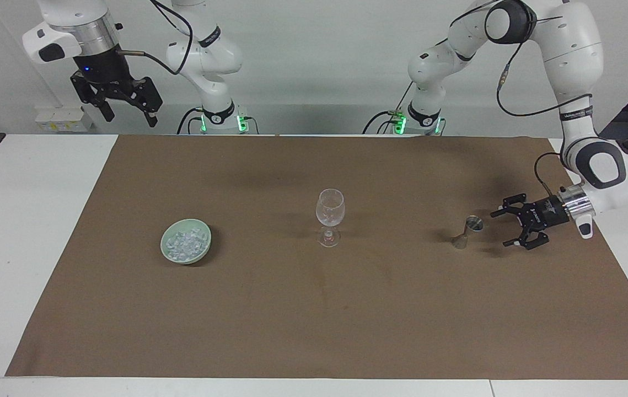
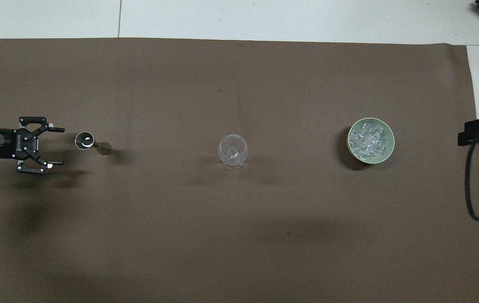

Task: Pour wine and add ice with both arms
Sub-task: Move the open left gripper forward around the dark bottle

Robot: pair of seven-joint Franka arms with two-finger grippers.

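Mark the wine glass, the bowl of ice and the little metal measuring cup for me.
wine glass (image 1: 329, 208): facing view, on its clear bowl.
bowl of ice (image 2: 390, 143): overhead view, on the pale green rim.
metal measuring cup (image 1: 476, 224): facing view, on its round open top.

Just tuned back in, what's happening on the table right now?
The left gripper is open, low over the brown mat, lined up sideways beside the small metal jigger without touching it. The empty wine glass stands mid-table, and the pale green bowl of ice sits toward the right arm's end. The right gripper waits, open and raised, holding nothing. No pouring has begun.
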